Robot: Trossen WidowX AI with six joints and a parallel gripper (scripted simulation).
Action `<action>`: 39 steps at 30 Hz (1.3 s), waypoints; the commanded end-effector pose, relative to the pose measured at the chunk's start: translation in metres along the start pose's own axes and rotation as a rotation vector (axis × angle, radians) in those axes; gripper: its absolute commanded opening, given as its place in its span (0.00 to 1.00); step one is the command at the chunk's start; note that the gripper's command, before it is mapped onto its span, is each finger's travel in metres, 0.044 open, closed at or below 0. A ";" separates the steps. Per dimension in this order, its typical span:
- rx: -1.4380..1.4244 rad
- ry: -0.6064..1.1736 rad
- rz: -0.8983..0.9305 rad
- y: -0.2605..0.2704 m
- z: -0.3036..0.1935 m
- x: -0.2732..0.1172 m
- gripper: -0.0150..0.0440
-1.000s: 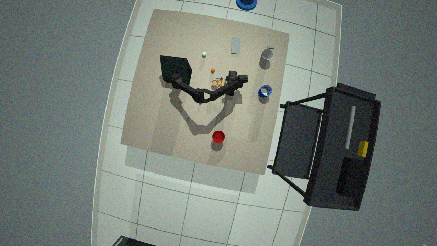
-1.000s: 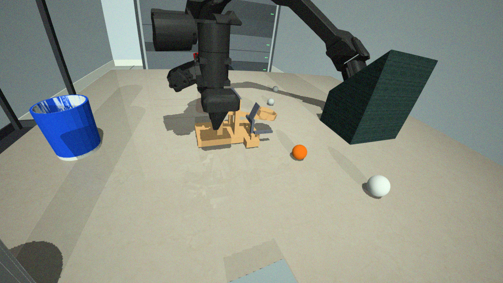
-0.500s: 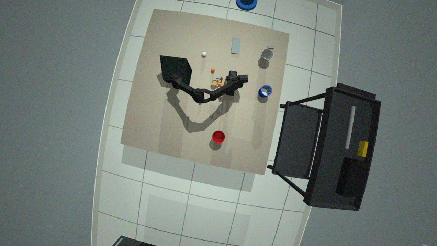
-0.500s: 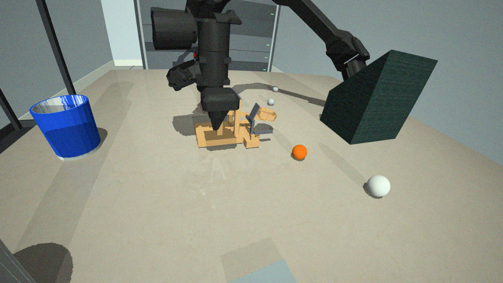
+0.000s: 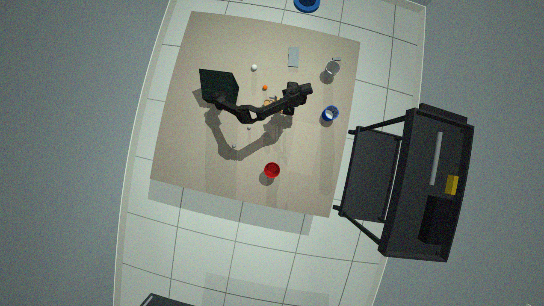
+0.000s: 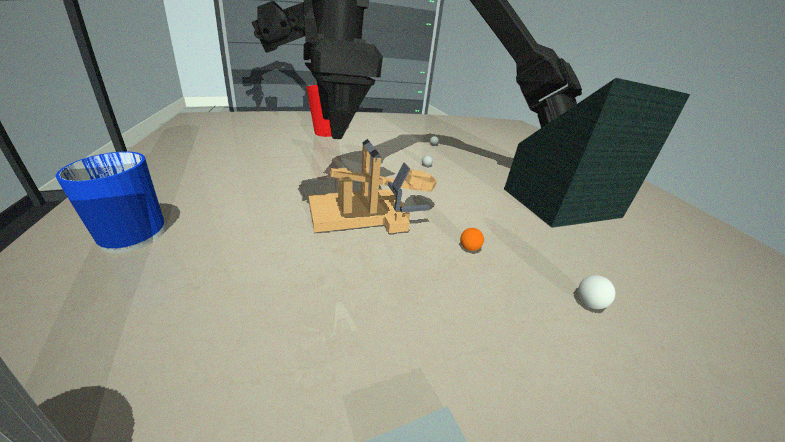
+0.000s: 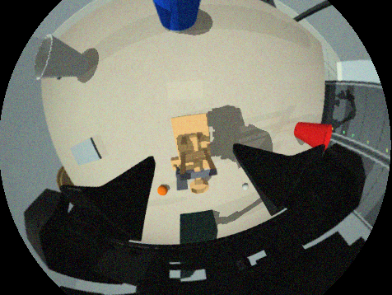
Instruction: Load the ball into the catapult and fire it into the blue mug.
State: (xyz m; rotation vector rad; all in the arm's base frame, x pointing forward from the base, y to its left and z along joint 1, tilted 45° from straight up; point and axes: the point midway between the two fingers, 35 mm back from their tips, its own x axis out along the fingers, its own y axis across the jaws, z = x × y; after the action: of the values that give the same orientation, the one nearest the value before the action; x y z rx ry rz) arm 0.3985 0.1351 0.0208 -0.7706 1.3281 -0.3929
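From where I sit at the controls, this reads to me as a lab or a server room set up for testing. My exterior view shows a tall rack cabinet (image 6: 224, 60) behind the work surface, with dark stacked panels and small green lights; the wrist view catches more green lights at its edge. From the top view I see a pale floor (image 5: 266, 262) of large square tiles, plain grey walls (image 5: 491, 57) and a dark metal cart (image 5: 391, 182) beside the broad beige table top (image 5: 213, 37) (image 6: 247, 351) (image 7: 136, 95). I can't tell which kind of lab.
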 end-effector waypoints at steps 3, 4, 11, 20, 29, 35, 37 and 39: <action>-0.004 0.024 -0.005 -0.001 0.000 -0.005 1.00; -0.003 0.017 -0.003 -0.001 0.001 -0.019 1.00; -0.004 0.028 -0.006 0.013 -0.009 -0.018 0.87; 0.021 0.037 0.000 0.084 -0.090 0.027 0.76; 0.043 0.046 -0.008 0.108 -0.176 0.064 0.76; 0.043 0.046 -0.008 0.109 -0.176 0.069 0.76; 0.044 0.046 -0.009 0.109 -0.176 0.079 0.76; 0.044 0.046 -0.009 0.109 -0.176 0.080 0.76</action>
State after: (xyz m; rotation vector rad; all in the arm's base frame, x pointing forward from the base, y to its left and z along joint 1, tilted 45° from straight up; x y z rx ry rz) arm 0.2312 0.1186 -0.1159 -0.7223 1.3466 -0.4412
